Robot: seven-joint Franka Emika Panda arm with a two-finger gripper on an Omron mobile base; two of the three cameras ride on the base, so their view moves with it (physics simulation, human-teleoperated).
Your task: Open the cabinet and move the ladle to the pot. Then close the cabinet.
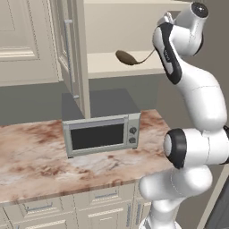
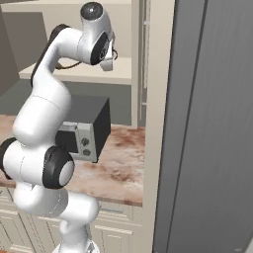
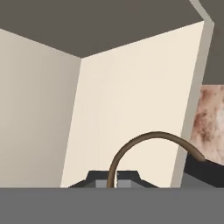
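A ladle point(image 1: 127, 57) lies on the cabinet point(image 1: 107, 67) shelf; a toaster oven point(image 1: 102, 133) sits on the counter point(image 1: 31, 156).

Lighting: even, diffuse, rendered; no visible source. Shadows: soft shade beneath the cream upper wall cabinet point(image 1: 129, 62), darkening the grey wall behind the silver toaster oven with dark glass door point(image 1: 102, 133). Glare: mild sheen on the glossy white robot arm point(image 1: 197, 89); none on the mottled pink marble counter point(image 1: 31, 161). Focus: uniformly sharp, slightly pixelated edges. Distortion: none apparent at borders. Hand view: flat, shadowless cream panels.

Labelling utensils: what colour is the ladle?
Brown, with a darker bowl; the ladle shows best in the left base view.
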